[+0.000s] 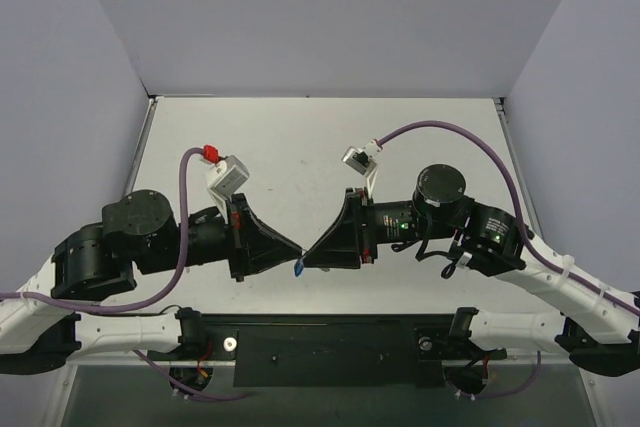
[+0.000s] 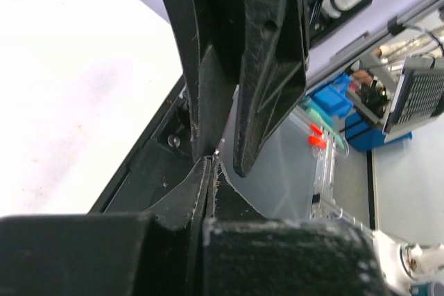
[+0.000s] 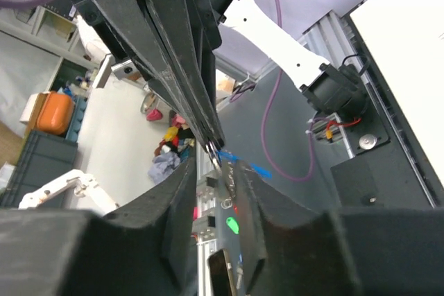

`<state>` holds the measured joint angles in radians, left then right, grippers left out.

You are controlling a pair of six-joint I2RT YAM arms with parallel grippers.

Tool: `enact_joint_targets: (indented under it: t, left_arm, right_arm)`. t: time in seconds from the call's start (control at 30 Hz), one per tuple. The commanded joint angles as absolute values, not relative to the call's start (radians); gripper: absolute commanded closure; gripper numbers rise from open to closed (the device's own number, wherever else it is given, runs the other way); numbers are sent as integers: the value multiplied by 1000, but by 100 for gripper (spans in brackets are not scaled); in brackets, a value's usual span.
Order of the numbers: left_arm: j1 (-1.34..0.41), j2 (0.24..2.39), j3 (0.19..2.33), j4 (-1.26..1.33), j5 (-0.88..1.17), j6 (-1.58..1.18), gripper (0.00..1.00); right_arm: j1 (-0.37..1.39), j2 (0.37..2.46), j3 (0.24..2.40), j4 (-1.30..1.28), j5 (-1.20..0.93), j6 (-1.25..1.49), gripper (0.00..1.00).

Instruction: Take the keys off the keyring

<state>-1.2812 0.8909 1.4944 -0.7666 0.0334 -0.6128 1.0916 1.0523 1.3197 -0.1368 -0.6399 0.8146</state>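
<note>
In the top view my two grippers meet tip to tip above the table's near edge. The blue tag of the keyring (image 1: 298, 269) hangs just below their tips. My left gripper (image 1: 296, 251) is shut, and in the right wrist view its tips pinch the thin silver ring (image 3: 213, 150). The small silver key (image 3: 226, 177) hangs from the ring between my right gripper's fingers, against the right one. My right gripper (image 3: 215, 166) has a narrow gap between its fingertips. In the left wrist view my left gripper (image 2: 211, 162) is shut, with a silver glint (image 2: 218, 150) at its tip.
The white table (image 1: 320, 147) lies beyond the grippers, and the black base rail (image 1: 330, 342) runs along its near edge. A small green oval (image 3: 232, 225) shows low between the right fingers. Purple cables (image 1: 470, 137) loop over both arms.
</note>
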Motion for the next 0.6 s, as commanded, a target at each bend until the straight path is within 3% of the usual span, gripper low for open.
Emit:
enact_joint_targets:
  t: [0.0, 0.07, 0.23, 0.57]
  left_arm:
    - [-1282, 859, 1483, -614, -54, -652, 100]
    - [-1282, 861, 1482, -598, -61, -657, 100]
    - [-1282, 864, 1488, -577, -92, -676, 100]
    - [-1282, 862, 1457, -496, -172, -732, 100]
  right_arm:
    - [1083, 1011, 1296, -45, -598, 833, 63]
    - [1083, 1003, 1282, -15, -581, 845, 55]
    - [1074, 971, 1237, 73, -537, 871, 48]
    - [1058, 966, 1177, 302, -482, 948, 46]
